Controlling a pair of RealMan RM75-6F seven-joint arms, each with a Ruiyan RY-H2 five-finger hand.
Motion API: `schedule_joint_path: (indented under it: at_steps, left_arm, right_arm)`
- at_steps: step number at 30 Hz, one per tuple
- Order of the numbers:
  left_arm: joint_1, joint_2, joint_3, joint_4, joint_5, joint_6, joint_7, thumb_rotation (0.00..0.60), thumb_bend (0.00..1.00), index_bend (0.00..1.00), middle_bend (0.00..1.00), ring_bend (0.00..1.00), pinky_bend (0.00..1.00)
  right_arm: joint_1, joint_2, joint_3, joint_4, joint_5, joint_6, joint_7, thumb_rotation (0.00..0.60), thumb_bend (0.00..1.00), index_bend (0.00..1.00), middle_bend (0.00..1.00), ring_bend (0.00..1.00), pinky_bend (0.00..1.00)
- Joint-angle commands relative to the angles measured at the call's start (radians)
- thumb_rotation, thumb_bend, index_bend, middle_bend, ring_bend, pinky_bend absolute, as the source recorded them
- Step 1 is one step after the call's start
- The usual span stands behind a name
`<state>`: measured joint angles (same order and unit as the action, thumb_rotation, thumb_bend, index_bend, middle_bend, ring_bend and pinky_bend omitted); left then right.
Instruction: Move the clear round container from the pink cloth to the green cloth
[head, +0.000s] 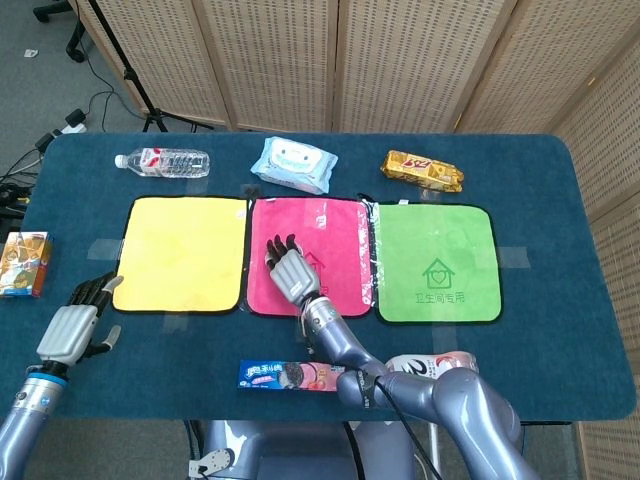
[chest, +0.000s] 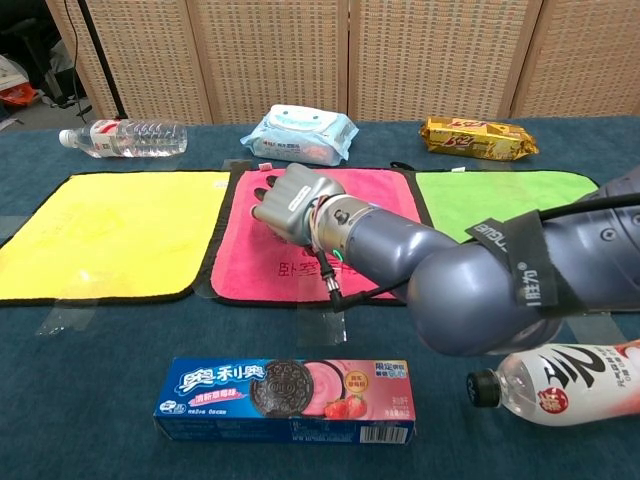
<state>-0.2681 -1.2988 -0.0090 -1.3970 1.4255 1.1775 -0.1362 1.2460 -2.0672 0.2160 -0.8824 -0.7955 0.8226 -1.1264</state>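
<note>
The pink cloth (head: 330, 235) lies between a yellow cloth (head: 180, 250) and the green cloth (head: 435, 262). My right hand (head: 290, 270) hovers over the left half of the pink cloth, back upward, fingers pointing away and bent down towards the cloth. In the chest view the right hand (chest: 295, 200) shows only its back and knuckles. I cannot make out the clear round container in either view; whatever is under the palm is hidden. My left hand (head: 72, 328) hovers low at the table's left front, fingers apart and holding nothing.
A water bottle (head: 162, 160), a wet-wipes pack (head: 293, 164) and a gold snack bag (head: 424, 171) lie along the far side. A cookie box (chest: 285, 398) and a lying drink bottle (chest: 565, 385) sit at the front edge. A small box (head: 24, 263) is at the left.
</note>
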Motion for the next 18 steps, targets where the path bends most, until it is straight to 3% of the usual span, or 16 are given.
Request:
schedule_joint_path:
  at_steps: [1, 18]
  left_arm:
    - [0.0, 0.0, 0.0, 0.0, -0.001, -0.001, -0.001, 0.6, 0.45, 0.0, 0.0, 0.0, 0.05]
    - [0.0, 0.002, 0.006, -0.011, 0.009, 0.003, -0.002, 0.6, 0.45, 0.0, 0.0, 0.0, 0.05]
  right_arm:
    - [-0.006, 0.004, -0.002, 0.0, 0.001, 0.003, -0.003, 0.6, 0.76, 0.15, 0.06, 0.0, 0.15]
    - [-0.052, 0.043, -0.017, -0.035, 0.03, 0.03, -0.047, 0.6, 0.76, 0.15, 0.07, 0.0, 0.14]
